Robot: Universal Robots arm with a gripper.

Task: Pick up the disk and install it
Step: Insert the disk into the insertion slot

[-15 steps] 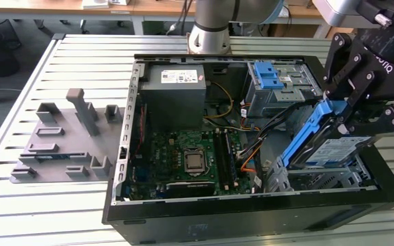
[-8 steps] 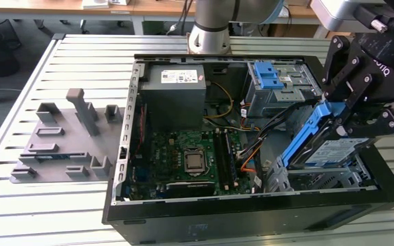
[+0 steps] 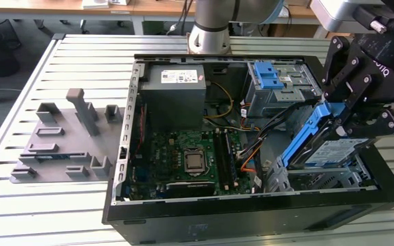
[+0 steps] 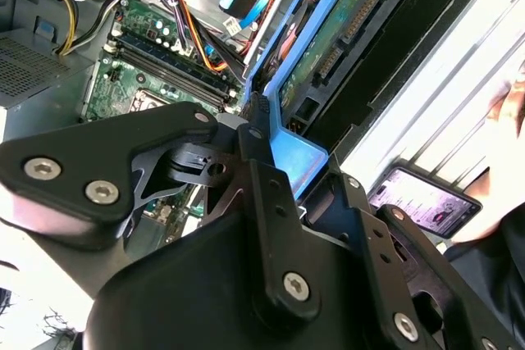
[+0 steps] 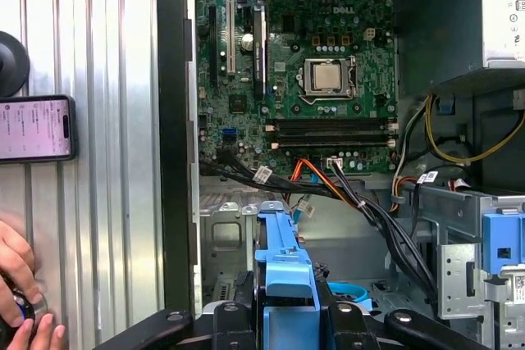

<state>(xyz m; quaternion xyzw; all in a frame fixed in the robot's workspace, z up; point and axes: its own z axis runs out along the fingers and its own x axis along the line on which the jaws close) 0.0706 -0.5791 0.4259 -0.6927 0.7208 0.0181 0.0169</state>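
Note:
The disk (image 3: 327,149), a silver drive with a white-and-blue label in a blue carrier frame, hangs tilted over the metal drive bay (image 3: 323,178) at the exterior view's right end of the open computer case (image 3: 252,218). My gripper (image 3: 353,129) is shut on its upper end. In the first wrist view the carrier's blue tab (image 5: 285,272) sits between my gripper (image 5: 287,319) fingers, above the bay. The second wrist view shows the disk's green circuit side (image 4: 328,47) and the blue tab (image 4: 299,152) clamped by a black finger (image 4: 264,171).
Inside the case lie the motherboard (image 3: 190,154), a grey power supply box (image 3: 176,84), a bare blue bracket (image 3: 269,77) and loose cables (image 3: 248,154) beside the bay. A grey fixture (image 3: 60,143) sits on the slatted table. A phone (image 5: 37,127) and a person's hand (image 5: 20,284) are outside the case.

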